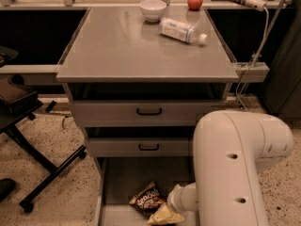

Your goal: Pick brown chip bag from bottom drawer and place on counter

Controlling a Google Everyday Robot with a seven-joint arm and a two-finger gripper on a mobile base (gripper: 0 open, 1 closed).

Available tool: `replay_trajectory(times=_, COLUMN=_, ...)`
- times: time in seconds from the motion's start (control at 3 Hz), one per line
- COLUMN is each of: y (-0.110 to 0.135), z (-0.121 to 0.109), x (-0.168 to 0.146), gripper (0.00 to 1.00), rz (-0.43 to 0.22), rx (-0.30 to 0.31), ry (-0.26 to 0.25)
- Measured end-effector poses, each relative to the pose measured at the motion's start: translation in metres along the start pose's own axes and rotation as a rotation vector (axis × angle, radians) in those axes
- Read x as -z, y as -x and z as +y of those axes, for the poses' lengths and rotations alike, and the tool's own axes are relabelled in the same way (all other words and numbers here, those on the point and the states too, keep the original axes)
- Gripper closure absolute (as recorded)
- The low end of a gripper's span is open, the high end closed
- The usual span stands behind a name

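Note:
The brown chip bag [147, 201] lies crumpled on the floor of the open bottom drawer [122, 182], near its front, white lettering facing up. My gripper [163, 216] is down inside the drawer at the bag's lower right edge, touching or nearly touching it. It reaches in from the right on the white wrist [182, 199]. A pale yellow part shows there, and I cannot tell whether it belongs to the bag or the gripper. The counter [122, 46] is the grey cabinet top above. My large white arm [235, 168] hides the drawer's right side.
On the counter's far part stand a white bowl [153, 9], a clear plastic bottle [182, 31] on its side and a red apple [195, 1]. Two shallower drawers with black handles [149, 111] are above. A black stand [33, 149] is on the left.

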State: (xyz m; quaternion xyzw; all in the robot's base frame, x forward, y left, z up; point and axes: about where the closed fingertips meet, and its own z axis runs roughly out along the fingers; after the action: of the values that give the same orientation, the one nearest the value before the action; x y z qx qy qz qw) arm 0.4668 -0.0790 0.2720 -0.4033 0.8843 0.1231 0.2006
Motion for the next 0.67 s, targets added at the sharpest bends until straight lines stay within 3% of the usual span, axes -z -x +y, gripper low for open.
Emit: replay_trajectory(times=0.67, y=-0.042, z=0.011, x=-0.083, gripper=0.0, rz=-0.029, rx=-0.125, ry=0.101)
